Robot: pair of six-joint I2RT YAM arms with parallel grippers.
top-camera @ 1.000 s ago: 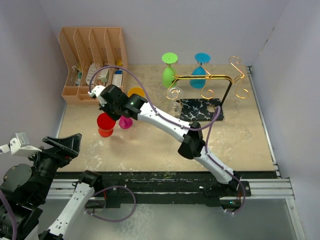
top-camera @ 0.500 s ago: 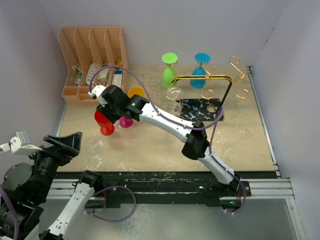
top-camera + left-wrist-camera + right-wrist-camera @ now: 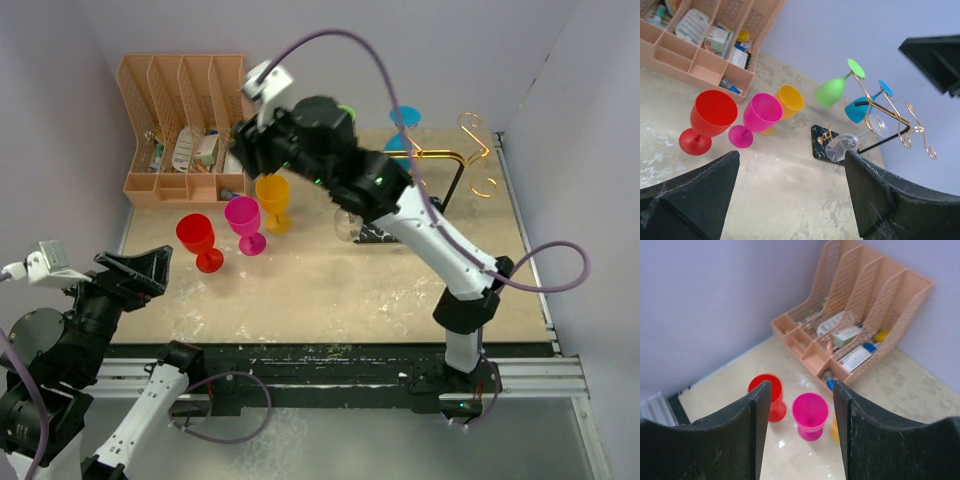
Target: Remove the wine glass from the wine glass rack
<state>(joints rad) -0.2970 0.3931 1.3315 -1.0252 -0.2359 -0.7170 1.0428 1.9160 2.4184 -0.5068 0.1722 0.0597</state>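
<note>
The gold wire wine glass rack [image 3: 452, 155] [image 3: 891, 113] stands at the back right on its black marbled base [image 3: 400, 222] [image 3: 821, 145]. Hanging from it are a green wine glass [image 3: 832, 91], a blue one [image 3: 405, 116] [image 3: 860, 108] and a clear one [image 3: 345, 226] [image 3: 842, 146]. My right gripper [image 3: 244, 152] [image 3: 800, 440] is open and empty, raised high over the back left, well away from the rack. The left gripper [image 3: 132, 274] [image 3: 790, 200] hangs open and empty near the front left edge.
A red glass [image 3: 198, 241] [image 3: 774, 390], a pink glass [image 3: 245, 222] [image 3: 811, 413] and an orange glass [image 3: 272, 200] [image 3: 788, 103] stand upright on the table's left side. The orange slotted file organiser [image 3: 185, 125] [image 3: 855, 325] fills the back left corner. Walls close in on three sides.
My right gripper has opened and let go of the red glass, then risen up and back. The red glass now stands by itself beside the pink one.
</note>
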